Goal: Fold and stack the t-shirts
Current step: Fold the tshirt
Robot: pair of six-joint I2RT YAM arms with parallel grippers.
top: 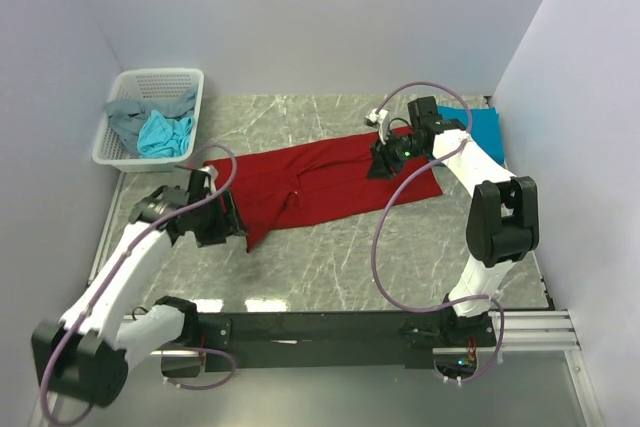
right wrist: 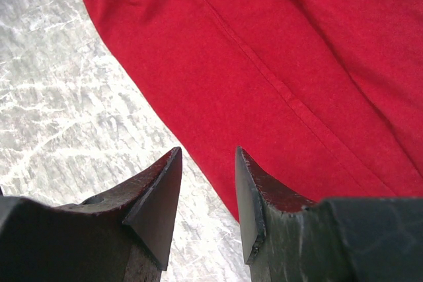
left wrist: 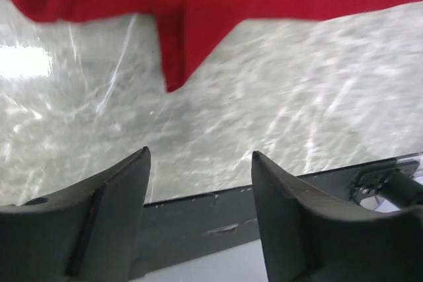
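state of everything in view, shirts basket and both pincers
dark red t-shirt: spread long on the table, fold unfinished
teal-blue t-shirt: flat at the far right, looks folded
grey t-shirt: crumpled in the basket
light turquoise t-shirt: crumpled in the basket
white mesh basket: upright, holding two shirts
left pincer: open, empty
right pincer: open, empty, at the red shirt's edge

The dark red cloth t-shirt point(left wrist: 198, 4) is lying in the middle of the grey marbled tabletop point(left wrist: 297, 97). The left gripper point(left wrist: 199, 156), at eight o'clock, is standing with jaws apart, empty.
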